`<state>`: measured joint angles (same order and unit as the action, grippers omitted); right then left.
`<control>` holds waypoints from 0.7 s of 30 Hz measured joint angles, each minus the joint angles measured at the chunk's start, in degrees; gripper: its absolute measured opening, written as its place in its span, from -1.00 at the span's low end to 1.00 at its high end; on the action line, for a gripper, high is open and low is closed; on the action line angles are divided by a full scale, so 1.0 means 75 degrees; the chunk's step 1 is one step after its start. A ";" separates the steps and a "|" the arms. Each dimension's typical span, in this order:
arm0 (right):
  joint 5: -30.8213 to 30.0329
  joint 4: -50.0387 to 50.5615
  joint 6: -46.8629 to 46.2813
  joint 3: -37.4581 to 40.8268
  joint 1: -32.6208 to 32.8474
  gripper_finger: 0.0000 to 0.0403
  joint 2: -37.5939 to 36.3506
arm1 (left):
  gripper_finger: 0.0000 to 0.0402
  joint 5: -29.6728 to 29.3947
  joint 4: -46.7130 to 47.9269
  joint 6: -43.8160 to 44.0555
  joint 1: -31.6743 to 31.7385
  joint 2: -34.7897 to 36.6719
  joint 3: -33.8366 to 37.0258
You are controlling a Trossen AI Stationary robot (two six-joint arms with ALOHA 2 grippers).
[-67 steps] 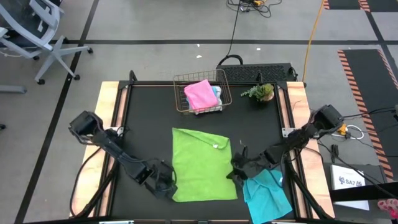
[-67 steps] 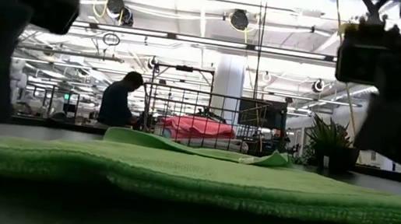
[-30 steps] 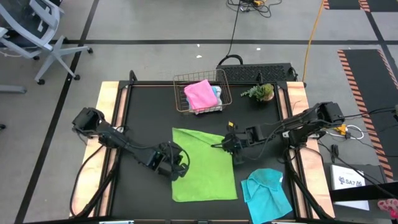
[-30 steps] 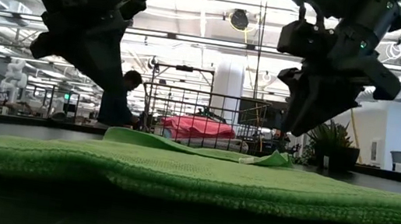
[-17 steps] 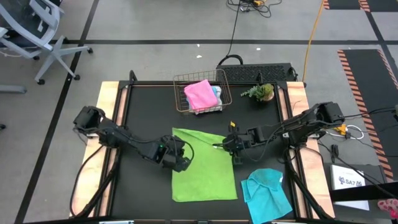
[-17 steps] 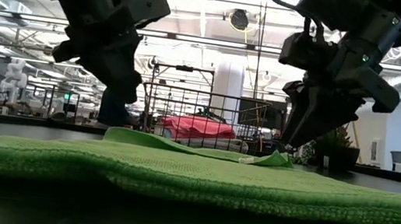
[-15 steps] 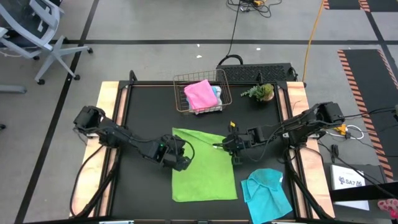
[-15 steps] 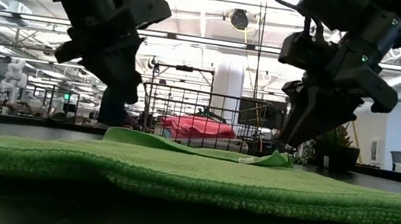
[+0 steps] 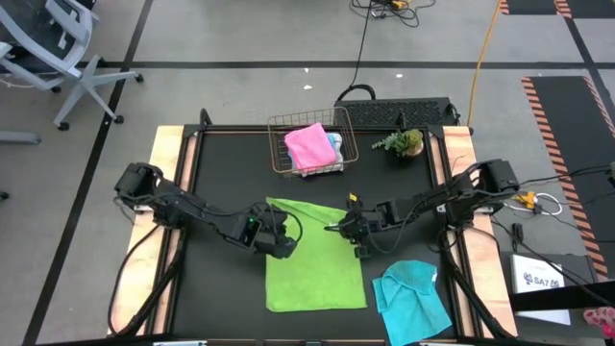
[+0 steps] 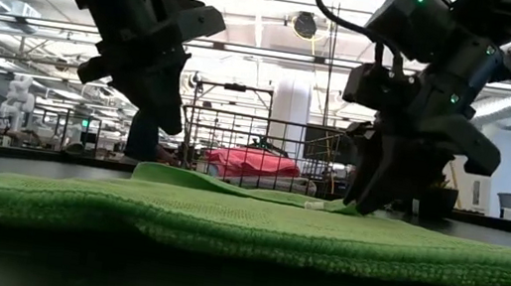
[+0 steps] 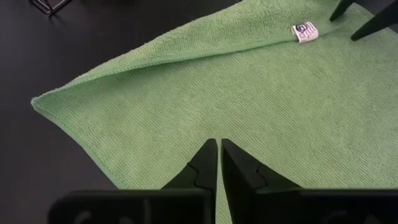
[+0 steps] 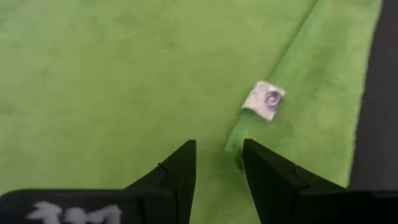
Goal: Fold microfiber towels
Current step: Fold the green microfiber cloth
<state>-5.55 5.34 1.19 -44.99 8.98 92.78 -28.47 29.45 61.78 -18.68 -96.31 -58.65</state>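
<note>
Towel folding, both arms over the lime green towel

Cyan towel lies crumpled nearest, beside the flat green one on the tabletop. Left end effector hovers nearly closed above its left edge; right end effector stands parted over the folded far-right corner. Pink towel sits in the wire basket.

Overhead, table-level and 2 close wrist cameras share the green towel
</note>
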 joint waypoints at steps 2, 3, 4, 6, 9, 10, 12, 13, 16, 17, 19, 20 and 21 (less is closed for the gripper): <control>-0.0065 -0.0077 0.0143 0.0000 -0.0001 -0.39 -0.0003 | -0.93 0.0007 -0.0018 -0.0021 0.0000 0.0000 0.0000; -0.0130 -0.0122 0.0197 0.0000 -0.0001 -0.39 -0.0004 | -0.95 0.0014 -0.0026 -0.0024 0.0000 0.0000 0.0000; -0.0298 -0.0126 0.0213 0.0000 -0.0001 -0.39 -0.0004 | -0.96 0.0015 -0.0046 -0.0024 0.0000 0.0000 0.0000; -0.0585 -0.0063 0.0225 0.0000 -0.0001 -0.41 -0.0004 | -0.98 0.0017 -0.0075 -0.0024 -0.0006 0.0000 0.0000; -0.0688 -0.0057 0.0226 0.0000 -0.0021 -0.51 -0.0004 | -0.97 0.0017 -0.0097 -0.0021 -0.0006 0.0000 0.0000; -0.0686 -0.0055 0.0212 0.0000 -0.0027 -0.56 -0.0004 | -0.95 0.0017 -0.0095 -0.0021 -0.0006 0.0000 0.0000; -0.0684 -0.0055 0.0156 0.0000 -0.0046 -0.69 -0.0014 | -0.91 0.0017 -0.0095 -0.0021 -0.0006 0.0000 0.0000; -0.0683 -0.0057 0.0117 0.0000 -0.0055 -0.76 -0.0034 | -0.90 0.0017 -0.0094 -0.0021 -0.0006 0.0000 0.0000; -0.0687 -0.0119 -0.0131 -0.0003 -0.0160 -0.96 -0.0143 | -0.88 0.0016 -0.0090 -0.0018 -0.0006 0.0000 0.0000; -0.0744 -0.0121 -0.0213 -0.0006 -0.0209 -0.97 -0.0178 | -0.88 0.0015 -0.0087 -0.0018 -0.0006 0.0000 0.0000; -0.1082 -0.0118 -0.0334 -0.0009 -0.0322 -0.95 -0.0225 | -0.87 0.0012 -0.0087 -0.0027 -0.0006 0.0000 0.0000; -0.1265 -0.0120 -0.0315 -0.0009 -0.0392 -0.95 -0.0229 | -0.87 0.0012 -0.0090 -0.0044 -0.0006 0.0000 0.0000; -0.1426 -0.0118 -0.0260 -0.0009 -0.0479 -0.96 -0.0228 | -0.87 0.0012 -0.0093 -0.0061 -0.0006 0.0000 0.0000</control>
<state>-16.24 4.45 -0.77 -45.06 5.39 91.07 -28.38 28.75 61.33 -18.72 -96.31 -58.65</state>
